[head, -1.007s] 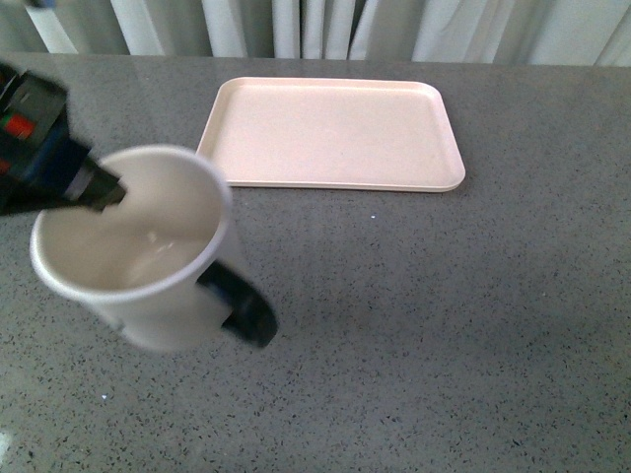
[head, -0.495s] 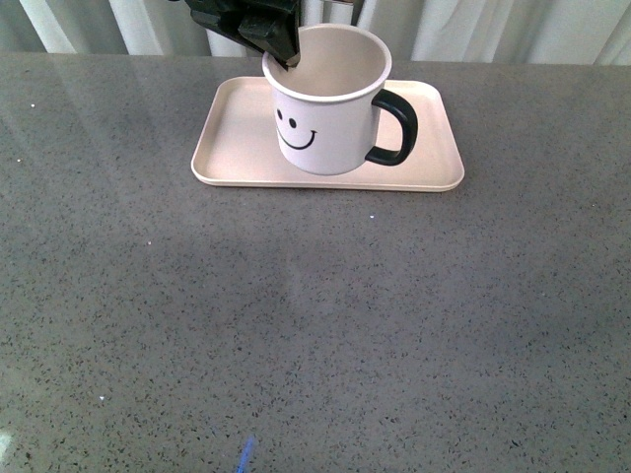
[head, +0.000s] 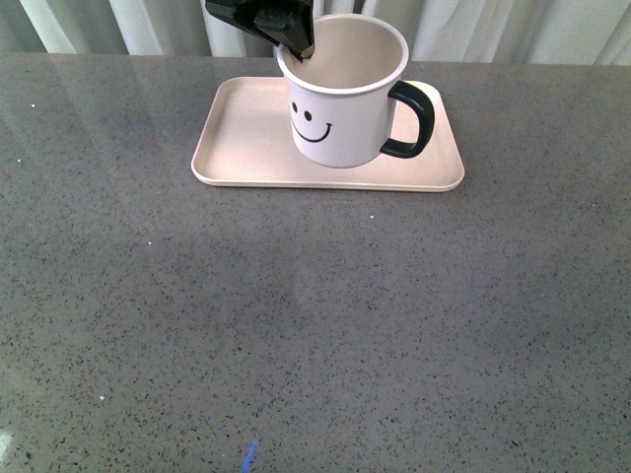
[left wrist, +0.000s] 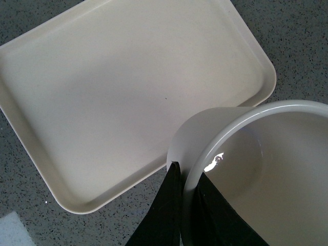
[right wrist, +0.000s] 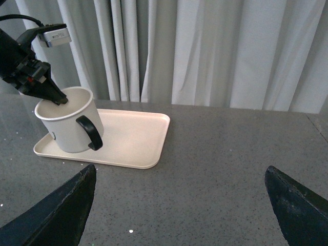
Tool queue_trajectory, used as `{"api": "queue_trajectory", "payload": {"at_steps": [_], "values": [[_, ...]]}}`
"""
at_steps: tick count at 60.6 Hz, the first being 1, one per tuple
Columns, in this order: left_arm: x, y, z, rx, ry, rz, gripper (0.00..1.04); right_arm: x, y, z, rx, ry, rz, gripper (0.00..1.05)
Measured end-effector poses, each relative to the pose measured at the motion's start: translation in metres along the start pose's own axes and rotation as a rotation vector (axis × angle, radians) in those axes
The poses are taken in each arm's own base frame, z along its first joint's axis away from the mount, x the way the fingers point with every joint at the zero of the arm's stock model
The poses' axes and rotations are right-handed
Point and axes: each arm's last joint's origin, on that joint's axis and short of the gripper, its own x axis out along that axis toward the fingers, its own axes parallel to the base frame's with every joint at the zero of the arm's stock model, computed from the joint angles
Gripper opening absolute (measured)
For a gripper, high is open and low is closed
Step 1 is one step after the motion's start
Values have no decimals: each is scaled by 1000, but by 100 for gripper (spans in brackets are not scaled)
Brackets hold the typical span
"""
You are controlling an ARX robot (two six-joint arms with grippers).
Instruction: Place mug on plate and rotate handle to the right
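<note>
**Front view.** Mug (head: 340, 118), white w/ black smiley toward cam, stands upright in upper centre of frame. It is over the right half of the plate (head: 246, 148), near the plate's front rim. Whether the base rests on the plate or sits just above it: cannot tell. Handle (head: 414, 118) points to frame right. L gripper (head: 299, 47) enters from the top edge and is clenched on the mug's rim at upper left, one finger inside the wall, one outside. Plate lies flat on grey speckled table (head: 315, 325), long side across the frame. Pale curtain (head: 148, 25) runs behind. Small blue mark (head: 246, 454) on table at bottom edge, well apart from plate.

**L wrist view.** Black fingers (left wrist: 164, 220) at bottom centre straddle the mug rim, wall pinched between them. Mug fills lower right; plate fills upper left. Mug wall overlaps the plate's edge near a rounded corner.

**R wrist view.** R gripper (right wrist: 179, 171) is released: its two dark fingers (right wrist: 61, 210) sit at the lower-left and lower-right corners, wide apart, over the table and well apart from the mug. Mug is at mid-left, on the plate's left end, handle toward cam. L gripper grips the rim from frame left. Curtain spans the upper half.
</note>
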Motion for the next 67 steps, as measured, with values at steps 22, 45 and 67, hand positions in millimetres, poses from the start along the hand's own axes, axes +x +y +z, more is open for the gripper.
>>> {"api": "queue_trajectory", "payload": {"at_steps": [22, 45, 67], "values": [[0, 0, 0, 0, 0, 0, 2, 0, 0, 0, 0, 0, 0, 96], [16, 6, 23, -23, 52, -29, 2, 0, 0, 0, 0, 0, 0, 96], [56, 25, 31, -61, 83, -12, 2, 0, 0, 0, 0, 0, 0, 96]]}}
